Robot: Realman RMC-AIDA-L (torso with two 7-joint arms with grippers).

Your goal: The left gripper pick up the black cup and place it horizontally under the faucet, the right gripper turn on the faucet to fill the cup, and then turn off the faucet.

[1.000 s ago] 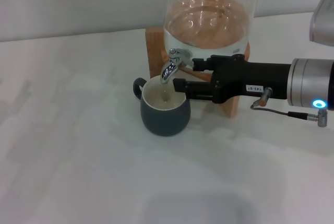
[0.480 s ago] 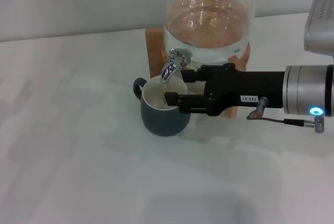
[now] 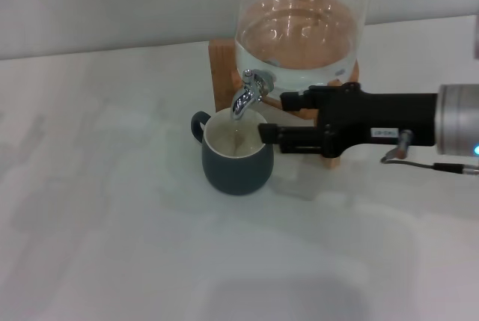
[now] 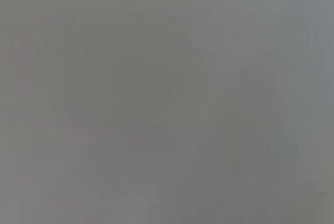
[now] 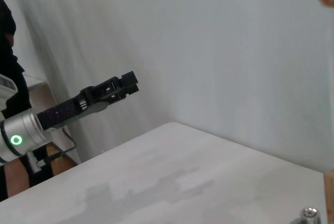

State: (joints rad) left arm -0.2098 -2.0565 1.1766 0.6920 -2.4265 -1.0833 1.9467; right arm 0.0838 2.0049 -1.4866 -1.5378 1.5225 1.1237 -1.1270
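Note:
The black cup [image 3: 236, 162] stands upright on the white table, its cream inside showing and its small handle at the far left. The faucet [image 3: 245, 98] hangs just over the cup's mouth, fixed to the glass water jar [image 3: 299, 33]. My right gripper [image 3: 274, 117] reaches in from the right, open, with nothing between its fingers. Its upper finger [image 3: 296, 100] lies just right of the faucet and its lower finger [image 3: 273, 134] sits at the cup's right rim. My left gripper [image 5: 124, 84] is held up in the air, above the table, out of the head view.
The jar rests on a wooden stand [image 3: 221, 74] behind the cup. The white table [image 3: 112, 224] spreads out to the left and front. The left wrist view is flat grey. The faucet's top [image 5: 309, 213] peeks into the right wrist view.
My right gripper left the faucet's lever, dipped left over the cup, then drew back to the right. The lever now looks more upright. The cup has not moved.

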